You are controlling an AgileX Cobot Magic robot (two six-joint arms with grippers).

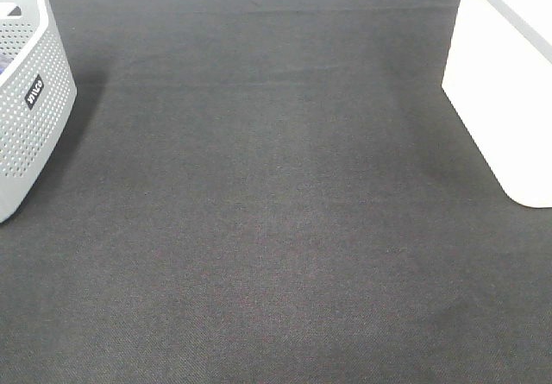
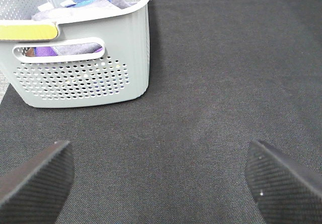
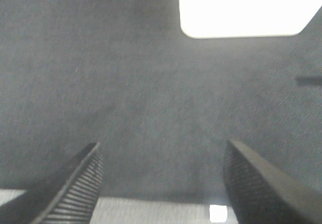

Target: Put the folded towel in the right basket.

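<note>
The folded towel is out of view in every frame. The right basket [image 1: 509, 82] is a large white plastic basket at the right edge of the high view; it also shows as a bright white shape in the right wrist view [image 3: 246, 7]. My left gripper [image 2: 156, 183] is open and empty above the dark cloth surface, a short way from the grey basket. My right gripper [image 3: 161, 183] is open and empty above the same surface, some way from the white basket. Neither arm shows in the high view.
A grey perforated basket [image 1: 26, 91] with a black label stands at the left edge. In the left wrist view the grey basket [image 2: 100, 78] holds several purple, blue and grey cloths. A dark grey cloth [image 1: 276, 194] covers the table.
</note>
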